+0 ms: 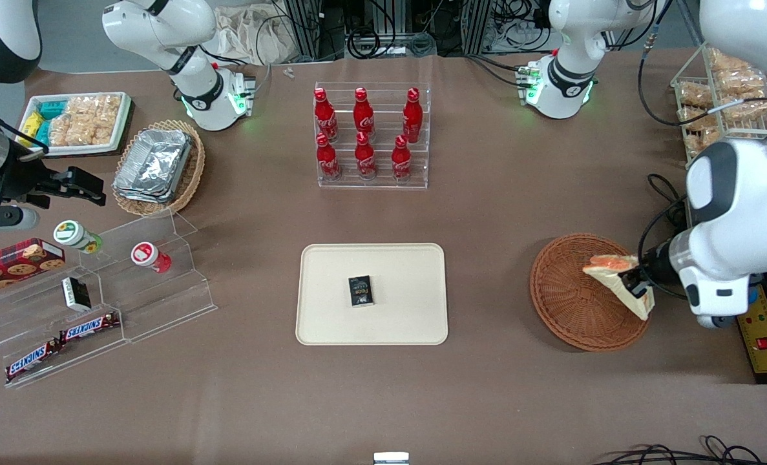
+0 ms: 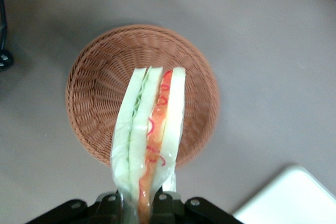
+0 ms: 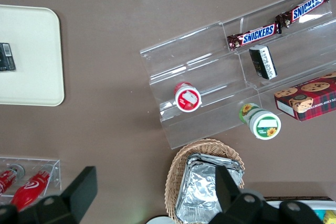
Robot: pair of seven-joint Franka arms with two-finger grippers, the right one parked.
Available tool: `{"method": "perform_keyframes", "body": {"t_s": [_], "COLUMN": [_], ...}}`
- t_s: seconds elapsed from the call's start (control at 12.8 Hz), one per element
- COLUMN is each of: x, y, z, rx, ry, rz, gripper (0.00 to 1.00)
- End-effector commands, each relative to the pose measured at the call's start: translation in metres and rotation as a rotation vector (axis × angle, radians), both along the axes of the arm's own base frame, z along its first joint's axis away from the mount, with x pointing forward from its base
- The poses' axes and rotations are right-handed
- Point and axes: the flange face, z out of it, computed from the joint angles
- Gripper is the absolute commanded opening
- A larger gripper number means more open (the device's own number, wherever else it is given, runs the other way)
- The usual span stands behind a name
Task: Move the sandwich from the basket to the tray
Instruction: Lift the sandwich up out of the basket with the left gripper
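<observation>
My left gripper (image 1: 637, 288) is shut on the sandwich (image 1: 618, 276), a wrapped white-bread wedge with an orange-red filling, and holds it up above the basket's edge toward the working arm's end. In the left wrist view the sandwich (image 2: 151, 129) hangs over the round reddish-brown wicker basket (image 2: 94, 108), with the gripper (image 2: 139, 203) clamped on its near end. The basket (image 1: 567, 303) holds nothing else. The cream tray (image 1: 331, 310) lies at the table's middle, apart from the basket, and its corner (image 2: 294, 198) shows in the wrist view.
A small black packet (image 1: 360, 290) lies on the tray. A clear rack of red cola bottles (image 1: 370, 135) stands farther from the front camera. Clear steps with snacks (image 1: 99, 303) and a tan basket of foil containers (image 1: 157, 165) sit toward the parked arm's end.
</observation>
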Motion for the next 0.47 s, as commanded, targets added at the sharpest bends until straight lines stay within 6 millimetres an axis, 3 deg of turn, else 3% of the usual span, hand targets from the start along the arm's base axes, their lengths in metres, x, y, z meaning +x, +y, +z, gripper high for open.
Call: {"method": "perform_keyframes", "body": {"t_s": [0.0,0.16,0.39], "x": [0.003,0.0,-0.001], "y": [-0.044,-0.107,-0.219], "z": [0.033,0.02,-0.038], "rx": [-0.049,-0.096,-0.06], "ry": [-0.007,0.01,0.027], "rz": [-0.204,-0.358,-0.534], "gripper": [0.0,0.0,0.0]}}
